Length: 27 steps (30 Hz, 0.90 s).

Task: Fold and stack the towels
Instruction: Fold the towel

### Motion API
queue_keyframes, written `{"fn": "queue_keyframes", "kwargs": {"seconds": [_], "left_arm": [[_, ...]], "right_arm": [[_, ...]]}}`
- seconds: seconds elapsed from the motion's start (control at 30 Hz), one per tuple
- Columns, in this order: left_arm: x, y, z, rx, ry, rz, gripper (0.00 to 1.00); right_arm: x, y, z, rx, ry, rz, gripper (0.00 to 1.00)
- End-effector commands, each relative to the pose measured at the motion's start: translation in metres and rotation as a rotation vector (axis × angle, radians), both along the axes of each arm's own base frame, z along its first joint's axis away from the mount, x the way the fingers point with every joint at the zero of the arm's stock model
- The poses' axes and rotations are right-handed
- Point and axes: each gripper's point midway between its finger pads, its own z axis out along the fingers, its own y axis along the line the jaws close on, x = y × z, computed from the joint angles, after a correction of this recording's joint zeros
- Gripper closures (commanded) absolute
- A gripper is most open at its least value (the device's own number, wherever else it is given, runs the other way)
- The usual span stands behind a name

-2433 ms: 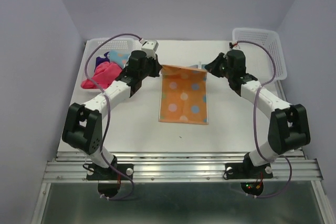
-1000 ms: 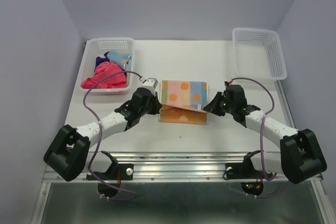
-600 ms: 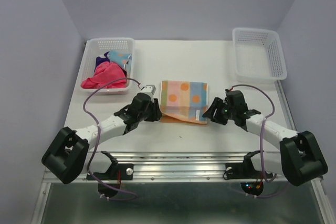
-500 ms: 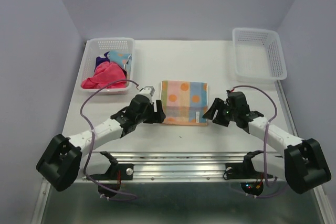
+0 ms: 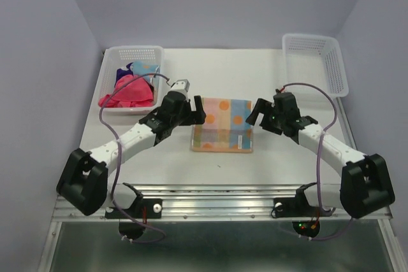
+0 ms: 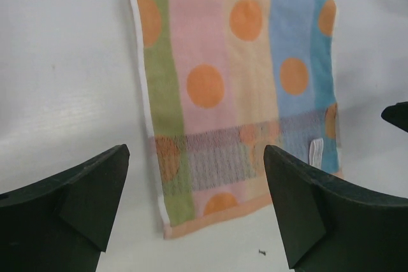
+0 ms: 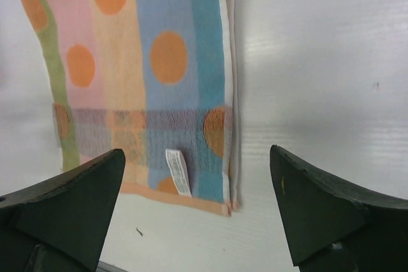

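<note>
Presently the folded dotted towel (image 5: 222, 125) lies flat on the table (image 5: 217, 71). The left gripper (image 5: 195, 110) flanks it at 9 o'clock and the right gripper (image 5: 256, 111) at 3 o'clock, both with jaws wide apart and holding nothing. Farther off, at 10 o'clock, a basket (image 5: 132, 48) holds the pink towel (image 5: 127, 90) and purple towel (image 5: 121, 76), bunched.

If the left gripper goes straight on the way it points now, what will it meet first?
Probably the folded towel: in the left wrist view it lies directly ahead of the open left gripper, on the table. Depth is unclear, so how soon they touch I cannot tell.
</note>
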Motion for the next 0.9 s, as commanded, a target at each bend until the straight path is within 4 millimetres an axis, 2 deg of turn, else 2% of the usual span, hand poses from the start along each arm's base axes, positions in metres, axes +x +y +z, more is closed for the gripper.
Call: {"fn": "queue_keyframes", "kwargs": {"seconds": [0.0,0.03,0.07,0.1,0.13,0.17,0.2,0.23,0.27,0.3,0.37,0.4,0.47,0.5,0.57,0.6,0.63,0.77,0.87], "left_arm": [[0.056,0.001,0.029,0.049,-0.101,0.019,0.01],[0.064,-0.001,0.014,0.071,-0.067,0.013,0.01],[0.071,-0.001,0.010,0.087,-0.054,0.013,0.01],[0.086,0.000,0.005,0.104,-0.043,0.019,0.01],[0.092,0.001,0.002,0.116,-0.035,0.023,0.01],[0.099,-0.002,0.005,0.111,-0.037,0.009,0.01],[0.106,0.000,-0.007,0.134,-0.021,-0.004,0.01],[0.108,-0.003,-0.011,0.126,-0.013,-0.029,0.01],[0.114,-0.005,-0.008,0.123,-0.021,-0.033,0.01],[0.118,-0.006,-0.018,0.137,-0.002,-0.036,0.01],[0.129,-0.007,-0.017,0.140,-0.007,-0.039,0.01],[0.132,-0.007,-0.027,0.153,0.010,-0.039,0.02],[0.142,-0.008,-0.027,0.148,0.013,-0.038,0.07],[0.145,-0.009,-0.038,0.154,0.037,-0.043,0.10],[0.150,-0.012,-0.042,0.161,0.043,-0.049,0.15],[0.157,-0.012,-0.039,0.165,0.032,-0.040,0.21],[0.155,-0.007,-0.052,0.197,0.068,-0.035,0.23],[0.163,-0.007,-0.056,0.210,0.071,-0.038,0.26],[0.168,-0.004,-0.062,0.227,0.076,-0.025,0.30]], "right_arm": [[0.061,-0.005,0.030,-0.094,-0.113,-0.058,0.00],[0.068,-0.005,0.026,-0.116,-0.107,-0.051,0.00],[0.076,-0.004,0.014,-0.142,-0.083,-0.043,0.00],[0.088,-0.001,0.020,-0.160,-0.107,-0.020,0.00],[0.093,0.000,0.018,-0.172,-0.111,-0.011,0.00],[0.100,0.000,0.007,-0.198,-0.090,-0.008,0.00],[0.108,0.000,0.012,-0.222,-0.103,0.007,0.00],[0.114,0.000,0.013,-0.236,-0.110,0.008,0.00],[0.117,-0.004,0.003,-0.266,-0.090,0.003,0.01],[0.121,-0.005,0.003,-0.287,-0.096,0.014,0.01],[0.132,-0.004,0.005,-0.302,-0.107,0.007,0.02],[0.135,-0.005,-0.003,-0.318,-0.092,0.009,0.04],[0.142,-0.005,-0.004,-0.318,-0.088,0.004,0.10],[0.143,-0.004,-0.008,-0.312,-0.080,-0.006,0.12],[0.147,-0.005,-0.020,-0.308,-0.058,-0.018,0.17],[0.151,-0.005,-0.019,-0.304,-0.064,-0.025,0.20],[0.152,-0.004,-0.026,-0.300,-0.045,-0.022,0.21],[0.163,-0.002,-0.029,-0.285,-0.042,-0.019,0.27],[0.168,-0.002,-0.031,-0.279,-0.046,-0.024,0.28]]}}
